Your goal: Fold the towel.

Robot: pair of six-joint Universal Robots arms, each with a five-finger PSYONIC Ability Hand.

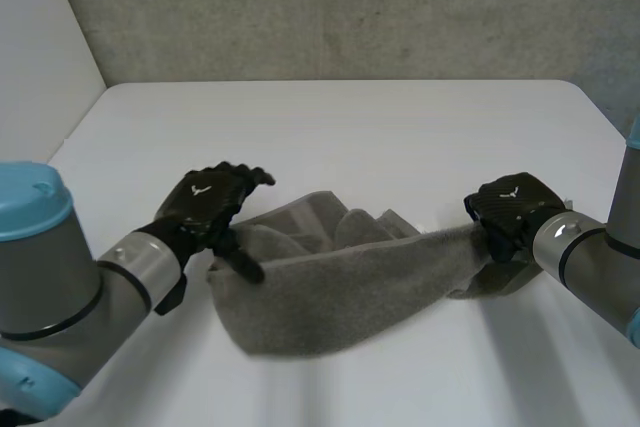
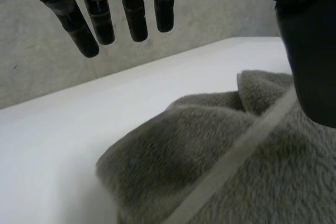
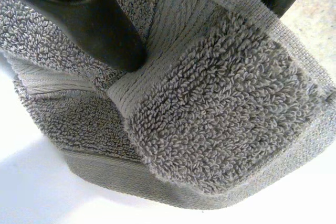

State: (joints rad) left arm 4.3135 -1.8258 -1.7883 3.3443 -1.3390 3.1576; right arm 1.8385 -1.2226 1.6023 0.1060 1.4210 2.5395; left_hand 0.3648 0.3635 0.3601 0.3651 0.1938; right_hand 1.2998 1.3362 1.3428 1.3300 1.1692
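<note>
A grey towel (image 1: 330, 287) lies bunched and stretched across the white table (image 1: 330, 137) between my two hands. My left hand (image 1: 208, 205) hovers at the towel's left end with its fingers (image 2: 134, 19) straight and spread above the cloth, holding nothing; the thumb (image 2: 310, 51) points down toward the towel (image 2: 210, 171). My right hand (image 1: 510, 212) is shut on the towel's right end. In the right wrist view its thumb (image 3: 89, 14) presses into the towel's woven band (image 3: 152, 72), and a folded corner (image 3: 226, 129) hangs below it.
A grey wall (image 1: 330, 7) stands behind the table's far edge. Bare table lies beyond the towel and in front of it.
</note>
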